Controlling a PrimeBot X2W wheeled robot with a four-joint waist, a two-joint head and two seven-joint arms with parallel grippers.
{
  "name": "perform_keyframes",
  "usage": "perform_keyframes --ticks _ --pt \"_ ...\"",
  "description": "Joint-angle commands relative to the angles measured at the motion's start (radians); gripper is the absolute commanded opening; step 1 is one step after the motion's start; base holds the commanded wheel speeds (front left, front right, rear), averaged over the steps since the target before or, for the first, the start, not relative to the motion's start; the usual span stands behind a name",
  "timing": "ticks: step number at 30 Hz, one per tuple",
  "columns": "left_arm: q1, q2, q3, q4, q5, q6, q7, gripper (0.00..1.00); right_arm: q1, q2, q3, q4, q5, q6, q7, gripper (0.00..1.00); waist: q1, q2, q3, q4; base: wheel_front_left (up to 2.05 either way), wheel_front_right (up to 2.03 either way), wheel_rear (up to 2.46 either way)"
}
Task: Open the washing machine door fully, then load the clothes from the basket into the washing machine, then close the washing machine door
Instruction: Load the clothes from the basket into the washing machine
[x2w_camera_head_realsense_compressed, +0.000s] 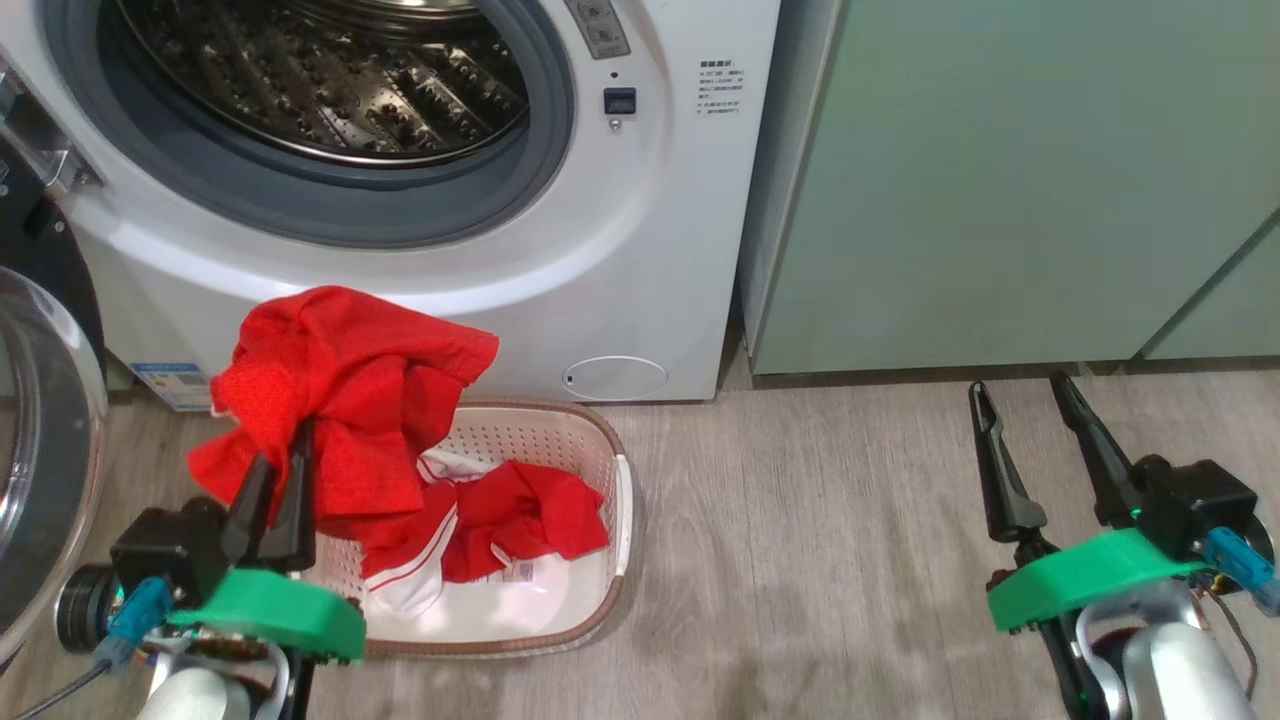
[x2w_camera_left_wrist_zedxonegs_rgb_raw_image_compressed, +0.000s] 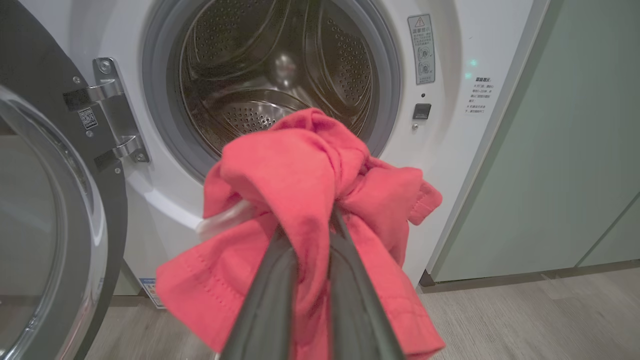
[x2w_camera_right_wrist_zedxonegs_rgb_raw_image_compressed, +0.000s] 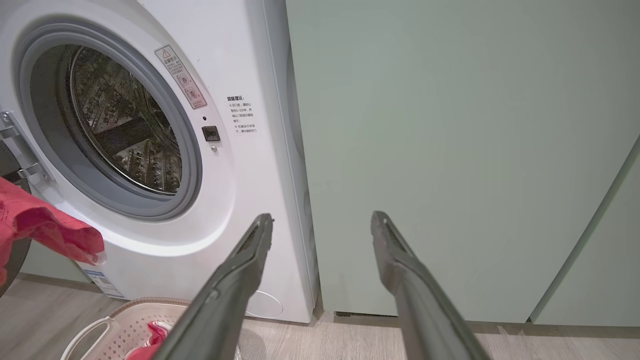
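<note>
1. Left gripper (x2w_camera_head_realsense_compressed: 285, 455): clenched on a gathered bunch of the red clothes (x2w_camera_head_realsense_compressed: 350, 370). The bunch is held lifted above the basket (x2w_camera_head_realsense_compressed: 585, 440), in front of the washing machine (x2w_camera_head_realsense_compressed: 640, 250) and below its opening.
2. Clothes in the basket: a further red portion with a white striped panel is seen lying on the basket floor. It cannot be told whether it is joined to the lifted bunch.
3. Door (x2w_camera_head_realsense_compressed: 45, 430): swung wide to the left, so the drum (x2w_camera_head_realsense_compressed: 320, 80) is exposed.
4. Handling: the fabric is judged light, soft and limp, and not fragile. It is draped over the fingers in loose folds, so trailing ends may catch on the basket rim or the grey gasket (x2w_camera_head_realsense_compressed: 330, 200). A pinch through a thick gathered fold near the garment's middle is judged the most secure hold.
5. Right gripper (x2w_camera_head_realsense_compressed: 1018, 388): fingers spread, nothing held. It is poised over the floor (x2w_camera_head_realsense_compressed: 850, 500) before the green cabinet (x2w_camera_head_realsense_compressed: 1000, 180), well apart from the basket.
</note>
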Motion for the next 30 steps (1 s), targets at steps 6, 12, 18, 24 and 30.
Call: perform_keyframes --ticks 6,12,18,24,30 --pt "-0.041 0.011 0.04 -0.021 0.009 -0.002 -0.012 0.0 -0.019 0.001 0.021 -0.043 -0.002 0.0 0.004 1.0 0.0001 -0.0001 0.007 0.003 0.0 0.0 0.0" --pt "-0.047 0.009 0.043 -0.019 0.009 -0.005 -0.012 0.0 -0.024 0.001 0.024 -0.042 0.0 0.0 0.003 1.0 0.0001 -0.0001 0.014 0.003 0.0 0.0 0.0" --pt "-0.058 0.007 0.046 -0.018 0.011 -0.007 -0.012 0.0 -0.031 0.001 0.025 -0.044 0.002 0.0 0.002 1.0 0.0001 -0.0001 0.027 0.005 0.0 0.0 0.0" --pt "-0.09 0.006 0.055 -0.013 0.006 -0.014 -0.012 0.0 -0.042 0.001 0.025 -0.055 0.002 0.0 0.0 1.0 0.0001 -0.0001 0.066 0.006 0.0 0.0 0.0" --pt "-0.208 0.012 0.063 0.046 -0.023 -0.049 0.009 0.0 -0.074 0.001 0.03 -0.083 -0.001 0.0 0.0 1.0 0.0001 -0.0001 0.163 -0.004 0.0 0.0 0.0"
